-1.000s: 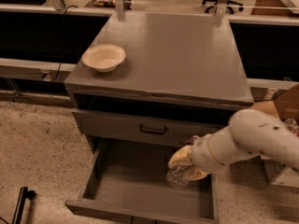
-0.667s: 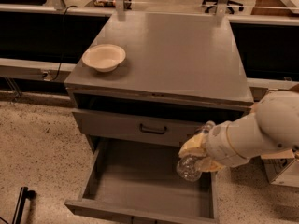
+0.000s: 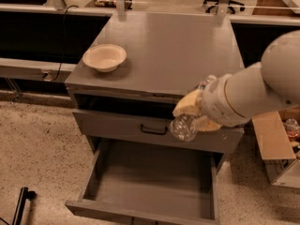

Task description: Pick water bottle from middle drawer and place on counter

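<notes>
bottle [image 3: 183, 127] in end effector [image 3: 195, 116], above middle drawer [image 3: 150, 178]

Dim warm light; dark shadow under counter [image 3: 173, 46] lip; glints on water bottle [image 3: 183, 128] in gripper [image 3: 194, 116] (blurred) above middle drawer [image 3: 150, 182].

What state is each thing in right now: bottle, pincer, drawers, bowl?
Bottle: held in the air, just above the handled drawer.
Pincer: shut on the bottle, by the front edge of the counter.
Bottom drawer: pulled open.
Handled drawer: shut.
Bowl: upright on the counter.
</notes>
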Controlling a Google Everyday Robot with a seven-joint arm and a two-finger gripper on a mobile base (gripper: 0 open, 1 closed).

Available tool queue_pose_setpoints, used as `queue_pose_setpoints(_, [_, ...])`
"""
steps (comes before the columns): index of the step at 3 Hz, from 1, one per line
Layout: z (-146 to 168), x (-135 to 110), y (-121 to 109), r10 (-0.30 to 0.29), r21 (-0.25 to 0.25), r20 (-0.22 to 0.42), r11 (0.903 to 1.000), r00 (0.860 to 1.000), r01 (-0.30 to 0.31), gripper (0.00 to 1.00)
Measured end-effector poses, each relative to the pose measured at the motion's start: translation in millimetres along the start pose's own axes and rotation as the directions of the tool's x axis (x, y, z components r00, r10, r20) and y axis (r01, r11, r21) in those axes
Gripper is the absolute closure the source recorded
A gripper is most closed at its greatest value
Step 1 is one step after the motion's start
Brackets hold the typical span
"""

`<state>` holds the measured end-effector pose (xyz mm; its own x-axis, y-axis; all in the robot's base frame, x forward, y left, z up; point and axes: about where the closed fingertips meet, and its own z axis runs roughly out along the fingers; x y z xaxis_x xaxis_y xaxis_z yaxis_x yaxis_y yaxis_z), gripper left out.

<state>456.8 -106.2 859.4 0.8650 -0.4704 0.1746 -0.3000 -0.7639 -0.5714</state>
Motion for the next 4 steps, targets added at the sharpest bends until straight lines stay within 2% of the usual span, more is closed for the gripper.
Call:
queue_pose_setpoints(1, [4,22,-70,-0.080,0.019,-0.078,0.9964,0.994,0.082,1.00])
queue_pose_setpoints(2, [19,74,-102,-0.040,-0.022,-0.130,0.9990,0.991,0.038,1.00])
queue_pose_setpoints(3, [50,125,-102,0.050,-0.111,-0.166,0.9913,0.985,-0.070,1.00])
queue_pose_setpoints(4, [106,151,-119,0.124,-0.193,-0.164,0.9690,0.979,-0.155,0.82])
